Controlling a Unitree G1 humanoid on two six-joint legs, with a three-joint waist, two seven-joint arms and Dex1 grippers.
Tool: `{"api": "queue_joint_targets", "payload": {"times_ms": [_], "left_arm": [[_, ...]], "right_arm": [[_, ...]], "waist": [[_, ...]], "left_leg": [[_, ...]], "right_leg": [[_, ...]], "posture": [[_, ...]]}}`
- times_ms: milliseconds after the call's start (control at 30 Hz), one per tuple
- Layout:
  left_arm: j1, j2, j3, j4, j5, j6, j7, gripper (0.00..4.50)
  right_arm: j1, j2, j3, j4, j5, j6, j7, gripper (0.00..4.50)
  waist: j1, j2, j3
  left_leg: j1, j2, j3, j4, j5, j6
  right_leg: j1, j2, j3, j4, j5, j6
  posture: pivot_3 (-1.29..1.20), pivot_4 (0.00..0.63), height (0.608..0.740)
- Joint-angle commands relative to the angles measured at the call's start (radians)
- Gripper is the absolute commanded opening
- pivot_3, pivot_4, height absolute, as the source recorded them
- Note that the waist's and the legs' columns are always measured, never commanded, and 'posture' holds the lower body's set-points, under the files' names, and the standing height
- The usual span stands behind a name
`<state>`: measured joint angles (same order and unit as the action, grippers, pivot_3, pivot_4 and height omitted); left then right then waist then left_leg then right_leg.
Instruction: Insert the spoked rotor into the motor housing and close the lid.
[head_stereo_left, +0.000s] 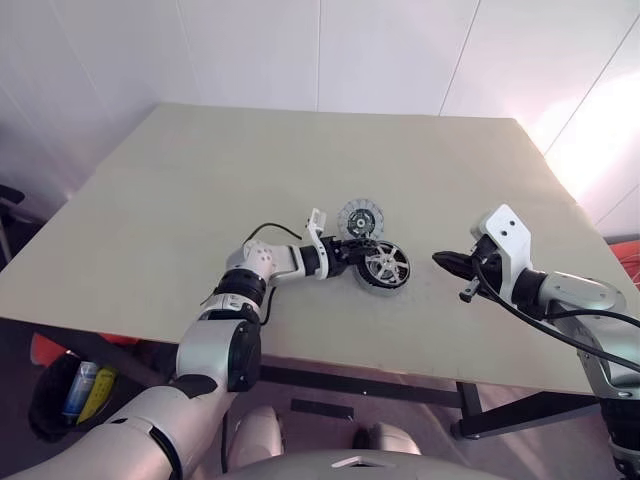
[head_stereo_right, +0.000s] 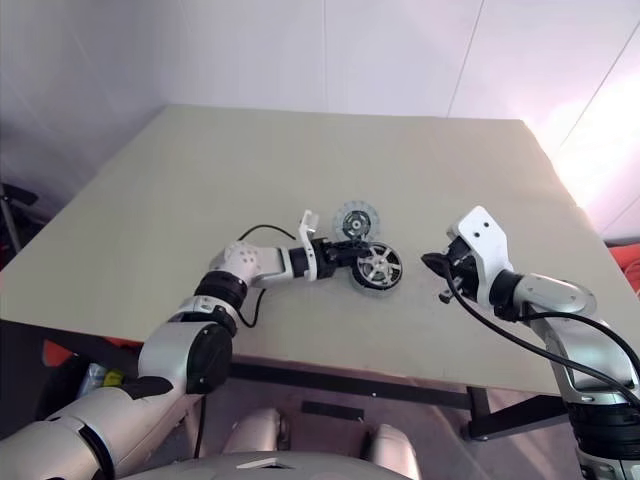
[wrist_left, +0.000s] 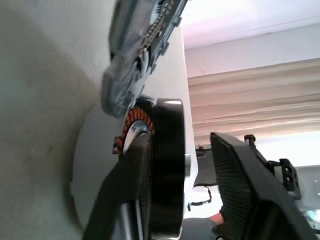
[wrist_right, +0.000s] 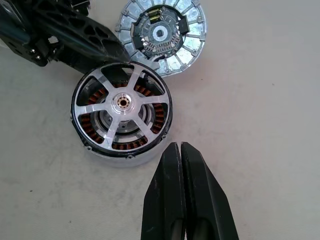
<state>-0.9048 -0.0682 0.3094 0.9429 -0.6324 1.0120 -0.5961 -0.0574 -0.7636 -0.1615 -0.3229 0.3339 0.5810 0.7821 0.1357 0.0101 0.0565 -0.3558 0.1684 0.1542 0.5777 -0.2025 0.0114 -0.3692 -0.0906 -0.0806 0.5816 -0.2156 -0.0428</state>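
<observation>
Rotor seating is not done: in the right wrist view the spoked rotor (wrist_right: 121, 114) is still above the motor housing (wrist_right: 100, 150), copper windings showing between its spokes, and the right gripper (wrist_right: 181, 150) is closed and empty just beside it. The lid (wrist_right: 162, 35) lies touching the housing's far rim, still to be fitted. In the left wrist view the left gripper (wrist_left: 180, 150) straddles the rotor with jaws parted; whether it grips cannot be told. No legible writing.

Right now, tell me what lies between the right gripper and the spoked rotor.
Bare tabletop: in the right wrist view nothing lies between the right gripper and the spoked rotor.
</observation>
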Motion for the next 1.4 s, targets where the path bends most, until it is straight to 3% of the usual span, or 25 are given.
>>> {"api": "queue_joint_targets", "payload": {"times_ms": [33,400,733,967,1233,1400], "left_arm": [[-0.020,0.001,0.007,0.020,0.009,0.000,0.013,3.03],[-0.034,0.032,0.021,-0.076,-0.018,0.026,-0.012,3.03],[0.060,0.041,-0.018,-0.285,-0.045,0.095,-0.049,3.03],[0.161,0.117,-0.089,-0.462,0.000,0.018,-0.063,3.03],[0.225,0.236,-0.093,-0.626,0.000,0.001,-0.044,3.03],[0.253,0.238,-0.094,-0.693,-0.019,0.015,-0.017,3.03]], "right_arm": [[-0.004,-0.002,-0.008,-0.002,-0.003,-0.034,0.000,0.00],[-0.006,-0.002,-0.007,0.049,-0.008,-0.086,0.011,0.00],[-0.031,0.032,0.015,0.084,-0.008,-0.130,0.007,0.00],[-0.087,0.134,0.100,0.071,-0.008,-0.127,-0.011,0.00],[-0.146,0.286,0.225,0.222,-0.060,-0.178,-0.050,0.00],[-0.148,0.288,0.235,0.277,-0.098,-0.220,-0.050,0.00]], "waist": [[0.000,0.000,0.000],[0.000,0.000,0.000],[-0.004,0.000,0.000],[-0.013,0.001,0.000],[-0.016,0.001,0.000],[-0.016,0.001,0.000]], "left_leg": [[0.002,0.000,0.000,0.000,0.000,0.000],[0.003,0.000,0.000,-0.001,0.000,0.000],[0.000,0.000,0.001,-0.001,0.000,0.000],[0.001,0.001,0.001,-0.001,0.000,0.000],[0.000,0.001,0.001,-0.001,-0.001,-0.003],[0.000,0.001,0.001,-0.001,-0.002,-0.005]], "right_leg": [[0.002,0.000,0.000,0.000,0.000,0.000],[0.002,0.000,0.000,0.000,0.000,0.000],[-0.001,0.000,0.000,0.000,0.000,0.000],[-0.001,0.000,0.000,0.001,0.000,0.000],[-0.002,0.000,0.000,0.001,0.000,0.000],[-0.002,0.000,0.001,0.002,0.000,0.000]], "posture": [[0.00,0.000,0.740],[0.00,0.000,0.740],[0.00,0.000,0.740],[0.00,0.000,0.740],[0.00,0.000,0.740],[0.00,0.000,0.740]]}}
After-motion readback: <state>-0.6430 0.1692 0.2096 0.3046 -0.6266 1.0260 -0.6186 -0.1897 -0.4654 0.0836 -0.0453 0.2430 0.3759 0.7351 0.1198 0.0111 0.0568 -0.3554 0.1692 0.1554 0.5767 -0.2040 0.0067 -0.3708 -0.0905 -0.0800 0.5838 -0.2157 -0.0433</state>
